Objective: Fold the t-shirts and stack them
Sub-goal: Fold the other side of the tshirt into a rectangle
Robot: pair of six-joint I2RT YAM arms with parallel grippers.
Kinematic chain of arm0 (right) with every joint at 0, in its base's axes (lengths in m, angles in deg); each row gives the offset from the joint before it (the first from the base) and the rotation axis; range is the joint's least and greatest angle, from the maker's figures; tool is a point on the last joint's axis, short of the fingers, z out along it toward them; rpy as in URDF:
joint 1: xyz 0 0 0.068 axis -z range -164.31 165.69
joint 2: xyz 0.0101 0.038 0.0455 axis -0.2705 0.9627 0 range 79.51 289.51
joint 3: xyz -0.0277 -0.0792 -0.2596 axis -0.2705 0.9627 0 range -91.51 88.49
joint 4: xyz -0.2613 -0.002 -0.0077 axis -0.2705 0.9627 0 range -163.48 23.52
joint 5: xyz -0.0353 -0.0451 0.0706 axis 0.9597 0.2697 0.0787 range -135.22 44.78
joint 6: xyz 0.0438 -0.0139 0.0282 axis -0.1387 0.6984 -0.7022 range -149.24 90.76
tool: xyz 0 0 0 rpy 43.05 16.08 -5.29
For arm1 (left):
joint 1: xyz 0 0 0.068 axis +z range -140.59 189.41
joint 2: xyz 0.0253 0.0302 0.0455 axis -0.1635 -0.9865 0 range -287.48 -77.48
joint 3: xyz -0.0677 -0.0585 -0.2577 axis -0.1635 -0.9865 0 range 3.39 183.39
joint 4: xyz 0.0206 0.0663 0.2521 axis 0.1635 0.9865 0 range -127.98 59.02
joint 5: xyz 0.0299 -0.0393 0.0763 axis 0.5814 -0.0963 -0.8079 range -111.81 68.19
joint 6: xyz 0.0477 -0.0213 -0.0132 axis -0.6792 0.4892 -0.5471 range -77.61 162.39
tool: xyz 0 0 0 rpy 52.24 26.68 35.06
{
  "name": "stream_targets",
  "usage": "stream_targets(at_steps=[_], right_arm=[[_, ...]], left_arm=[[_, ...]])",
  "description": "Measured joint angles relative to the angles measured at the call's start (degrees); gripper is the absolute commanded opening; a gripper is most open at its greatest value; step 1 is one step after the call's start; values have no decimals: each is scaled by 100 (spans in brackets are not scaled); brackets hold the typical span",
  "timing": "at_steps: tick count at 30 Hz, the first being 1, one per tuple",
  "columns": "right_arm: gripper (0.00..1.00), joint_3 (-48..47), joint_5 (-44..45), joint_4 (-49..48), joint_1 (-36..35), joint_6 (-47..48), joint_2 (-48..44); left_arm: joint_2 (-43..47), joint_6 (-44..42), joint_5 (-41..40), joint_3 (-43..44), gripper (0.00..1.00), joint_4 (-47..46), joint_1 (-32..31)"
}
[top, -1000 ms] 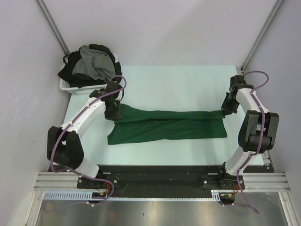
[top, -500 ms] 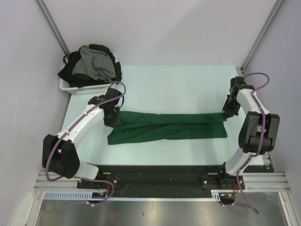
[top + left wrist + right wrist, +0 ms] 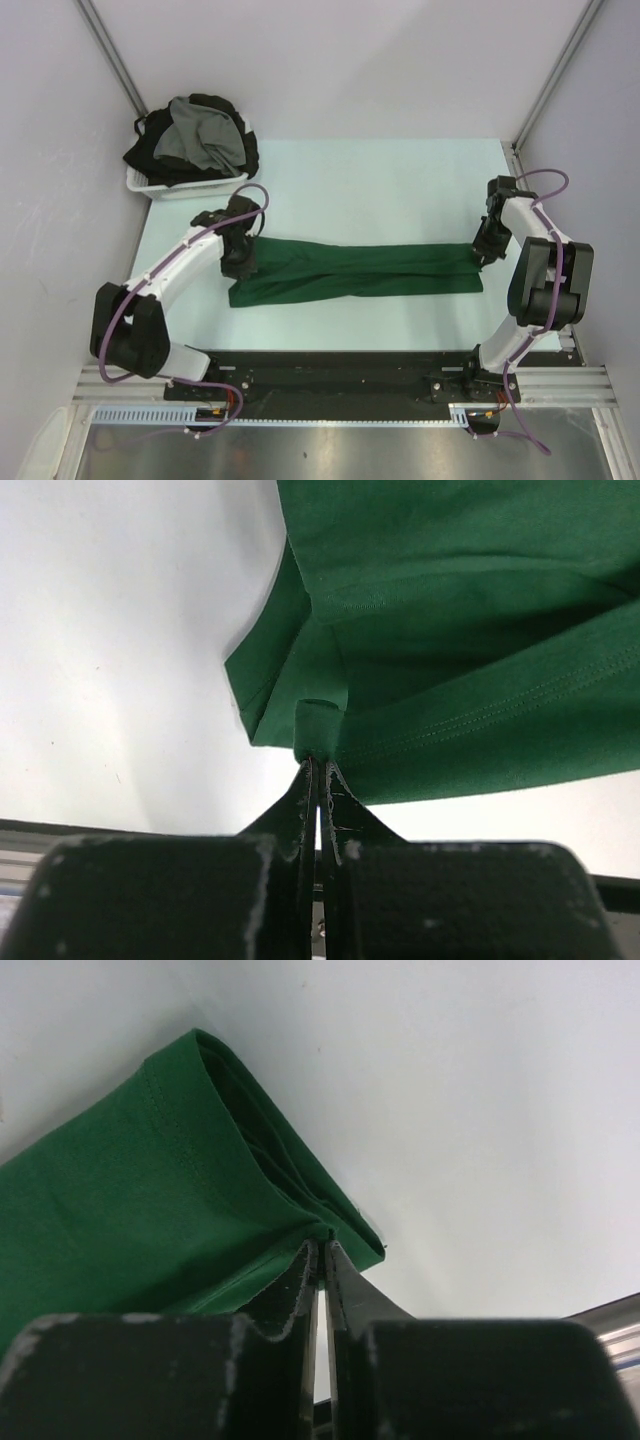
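A dark green t-shirt [image 3: 360, 270] lies across the middle of the table as a long, narrow folded band. My left gripper [image 3: 241, 268] is shut on its left end, where a small pinch of green cloth [image 3: 320, 725] shows between the tips. At the right end my right gripper [image 3: 479, 254] is shut on a fold of the same shirt [image 3: 150, 1220]. A grey t-shirt [image 3: 205, 140] and black t-shirts [image 3: 150, 152] are heaped in the white basket [image 3: 165, 188] at the back left.
The basket stands on the table's back-left corner, just behind the left arm. Grey walls enclose the table on both sides and at the back. A black rail with the arm bases [image 3: 340, 375] runs along the near edge.
Both grippers have carried the shirt's far edge toward the near side, so the green band is now narrower. The left gripper has shifted nearer, and the right one slightly nearer too.
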Motion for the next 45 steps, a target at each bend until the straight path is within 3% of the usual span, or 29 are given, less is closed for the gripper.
stream_targets(at_steps=[2, 3, 5, 7, 9, 11, 22, 25, 28, 29, 31, 32, 33, 37, 40, 45], right_arm=[[39, 0, 39, 2, 0, -4, 0], [45, 0, 74, 4, 0, -37, 0], [62, 0, 177, 4, 11, -35, 0], [68, -2, 282, 7, 22, -44, 0], [71, -22, 361, 22, 26, -39, 0], [72, -83, 431, 37, 33, -39, 0], [70, -999, 549, 44, -122, -2, 0], [61, -1115, 511, 39, -297, -4, 2], [43, -1137, 442, 52, -540, -24, 4], [25, -1137, 415, 59, -625, -42, 4], [7, -1137, 382, 66, -769, -59, 4], [0, -1137, 372, 66, -850, -83, 0], [0, -1137, 363, 68, -916, -98, -2], [34, -1137, 313, 59, -1137, -118, -72], [53, -1134, 234, 9, -1196, -90, -122], [63, -1134, 136, -72, -1202, -37, -120]], left_arm=[[-87, -2, -2, 0, 9, -2, 0], [-118, -4, -2, 0, 19, -2, 0], [-166, -39, -7, 0, 26, 0, 0], [-190, -48, -28, 2, 35, 4, 0], [-190, -87, -46, 20, 48, 13, 0], [-199, -109, -63, 96, 54, 42, 0], [-728, -155, -205, 1071, 54, 13, 0], [-994, -155, -197, 1292, 54, -96, -11], [-1279, -155, -188, 1517, 50, -188, -61], [-1364, -155, -181, 1576, 50, -223, -90], [-1478, -153, -177, 1639, 45, -295, -175], [-1502, -151, -173, 1646, 45, -313, -227], [-1508, -151, -170, 1646, 45, -321, -286], [-1506, -146, -155, 1679, 52, -348, -501], [-1451, -144, -155, 1757, 55, -389, -640], [-1281, -142, -151, 2024, 57, -481, -841]])
